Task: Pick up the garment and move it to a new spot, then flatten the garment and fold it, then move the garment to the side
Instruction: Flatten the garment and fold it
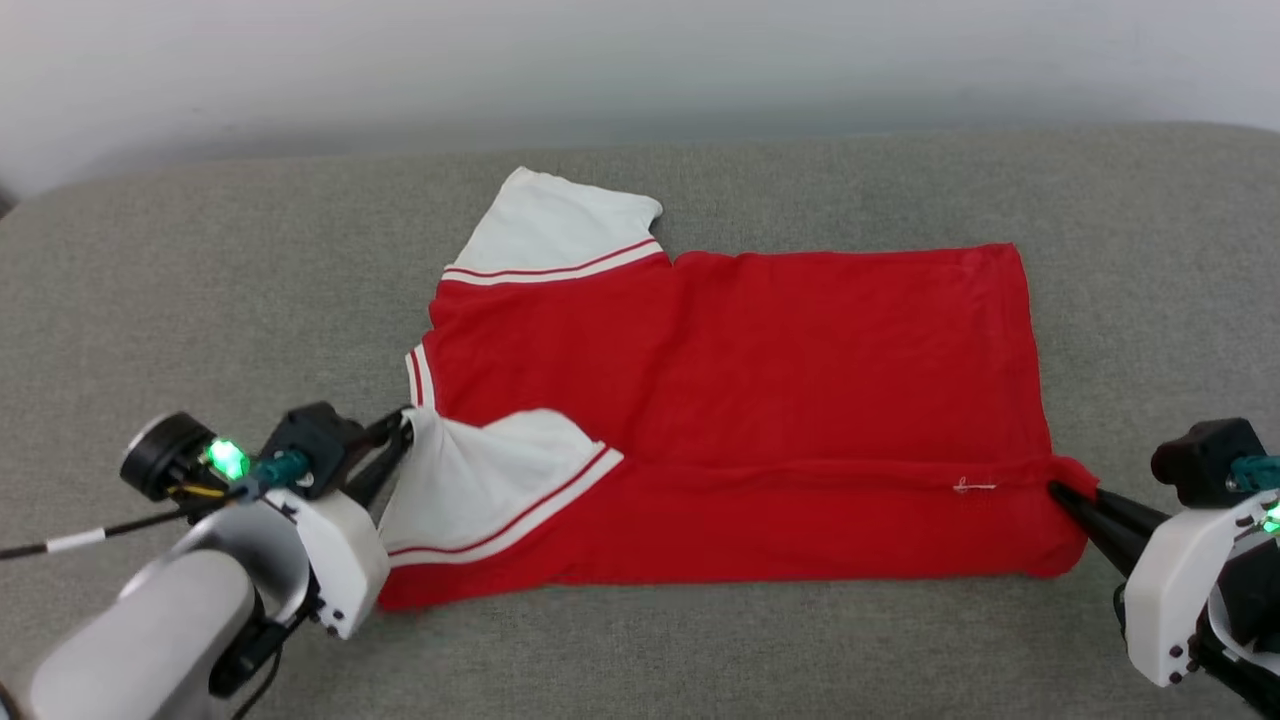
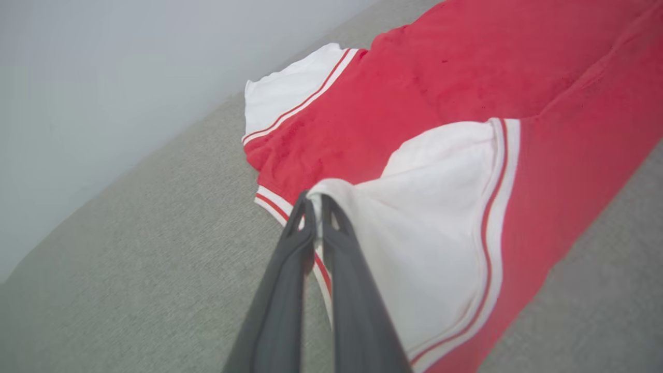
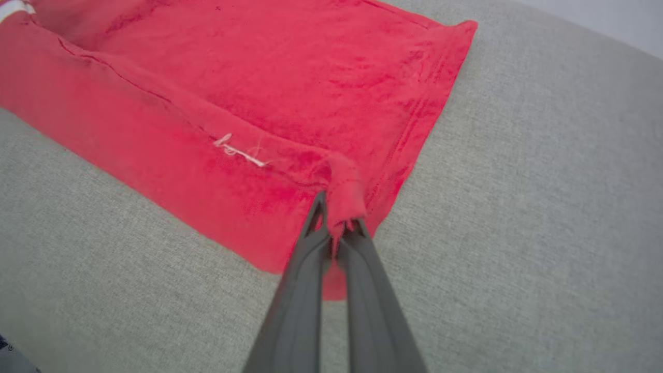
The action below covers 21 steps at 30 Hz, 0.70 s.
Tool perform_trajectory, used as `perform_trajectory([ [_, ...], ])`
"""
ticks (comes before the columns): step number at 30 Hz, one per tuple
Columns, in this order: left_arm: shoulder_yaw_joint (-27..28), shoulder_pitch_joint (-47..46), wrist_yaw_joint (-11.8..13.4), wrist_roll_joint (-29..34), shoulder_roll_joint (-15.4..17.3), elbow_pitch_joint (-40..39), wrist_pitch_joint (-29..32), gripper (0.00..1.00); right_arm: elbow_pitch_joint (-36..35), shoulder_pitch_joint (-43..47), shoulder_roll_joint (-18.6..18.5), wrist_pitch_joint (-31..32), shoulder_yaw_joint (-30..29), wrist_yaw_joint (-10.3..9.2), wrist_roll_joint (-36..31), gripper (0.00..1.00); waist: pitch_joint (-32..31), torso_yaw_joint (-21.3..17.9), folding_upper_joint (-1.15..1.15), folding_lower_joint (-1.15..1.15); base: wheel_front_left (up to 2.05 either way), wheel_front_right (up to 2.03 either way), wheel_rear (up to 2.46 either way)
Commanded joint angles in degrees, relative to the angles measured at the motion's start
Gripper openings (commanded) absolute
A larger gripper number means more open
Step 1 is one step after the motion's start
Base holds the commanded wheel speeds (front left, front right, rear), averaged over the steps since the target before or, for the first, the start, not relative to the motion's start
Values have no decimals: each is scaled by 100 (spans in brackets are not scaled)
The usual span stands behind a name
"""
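My left hand (image 1: 400, 440) clenches the white sleeve (image 1: 480, 480), my right hand (image 1: 1060, 492) the hem corner (image 1: 1072, 472), so the red jersey (image 1: 780, 360) folds its near edge over evenly, I judge. It lies flat on the grey cushion (image 1: 200, 300).

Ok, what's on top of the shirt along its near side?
A folded-over strip of the shirt itself, with a white sleeve on it. What lies beneath that fold is covered.
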Motion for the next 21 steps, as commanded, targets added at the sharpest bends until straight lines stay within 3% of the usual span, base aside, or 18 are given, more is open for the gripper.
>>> perform_trajectory([
  [1,36,-203,-83,32,-86,166,-54,0,42,-158,57,33,14,-3,-6,0,242,-66,0,-1,0,0,0],
  [12,-227,-1070,-543,177,-493,1355,148,0,591,-963,169,343,418,-3,-22,0,945,-135,0,-1,0,0,0],
  [19,-595,-1143,-716,161,-732,2138,12,0,1105,-1189,330,270,887,-3,55,0,991,-133,0,-1,0,0,0],
  [20,-635,-1153,-720,152,-760,2227,-28,0,1147,-1213,348,226,916,-2,78,3,955,-131,0,-1,0,0,0],
  [21,-654,-1157,-730,132,-791,2316,-86,0,1180,-1226,350,179,936,-2,104,20,907,-127,0,-1,0,0,0],
])
